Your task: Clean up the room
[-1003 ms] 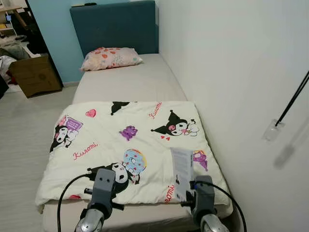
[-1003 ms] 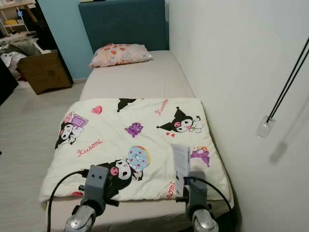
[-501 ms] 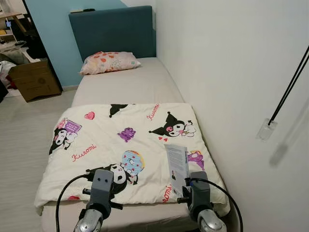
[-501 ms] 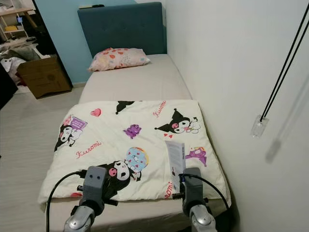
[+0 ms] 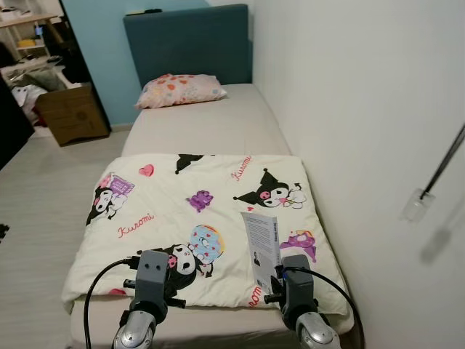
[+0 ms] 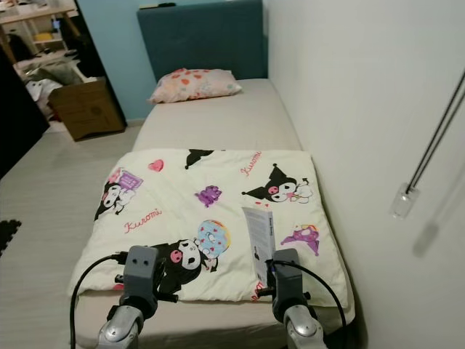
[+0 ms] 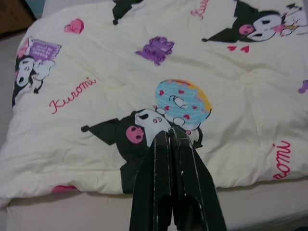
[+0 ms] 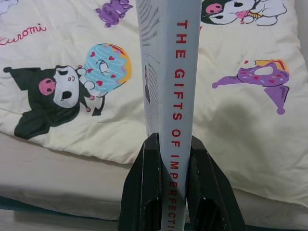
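Right gripper (image 8: 172,144) clamped on a grey book (image 8: 171,72) — spine facing back toward the robot, long axis roughly vertical — above the cartoon-print quilt (image 5: 167,211), left gripper (image 7: 169,137) pressed closed, empty.

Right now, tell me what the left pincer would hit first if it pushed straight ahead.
Probably the cream cartoon-print quilt: the shut left pincer points at its black-hooded character beside the blue doughnut. Depth is unclear, so it may be hovering just above the fabric.

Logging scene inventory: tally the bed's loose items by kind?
Pink heart-print pillow: 1
Cream cartoon-print folded quilt: 1
Grey paperback book with red spine lettering, clamped in the right tool: 1
Total: 3
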